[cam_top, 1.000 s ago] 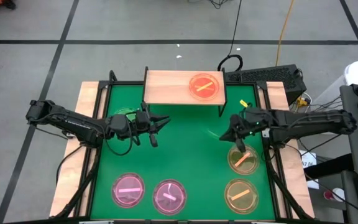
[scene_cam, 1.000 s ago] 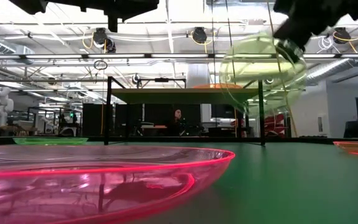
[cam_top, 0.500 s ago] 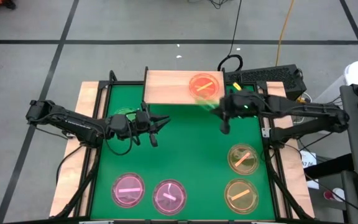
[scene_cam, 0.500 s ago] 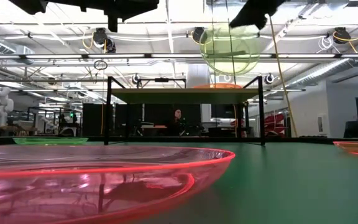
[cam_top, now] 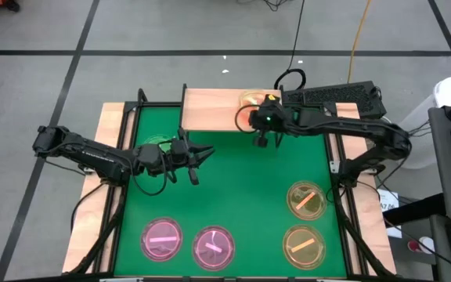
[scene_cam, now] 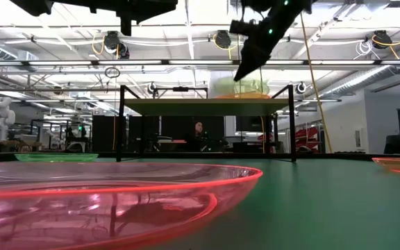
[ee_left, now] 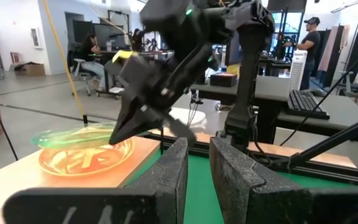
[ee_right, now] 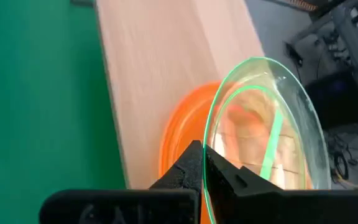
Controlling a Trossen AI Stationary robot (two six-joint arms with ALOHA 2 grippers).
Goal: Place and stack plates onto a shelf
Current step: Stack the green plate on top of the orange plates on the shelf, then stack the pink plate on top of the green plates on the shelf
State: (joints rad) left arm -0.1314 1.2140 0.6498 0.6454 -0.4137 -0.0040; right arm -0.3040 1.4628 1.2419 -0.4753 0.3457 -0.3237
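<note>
Gripping the rim of a green plate point(ee_right: 263, 124), the right gripper point(cam_top: 261, 135) is at the upper centre of the high view, over the shelf point(cam_top: 210, 109). Its fingers are closed tight on the rim, and the plate hangs over an orange plate point(ee_left: 82, 158) (which lies on the shelf). The left gripper point(cam_top: 202, 155) waits at centre left over the green table point(cam_top: 241, 188), fingers a little apart, holding nothing. Two pink plates point(cam_top: 163, 238) lie at lower left.

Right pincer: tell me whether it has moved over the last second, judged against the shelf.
Yes. The right pincer, shut on the green plate, has travelled from above the amber plate on the table to the shelf, over the orange plate there.
</note>
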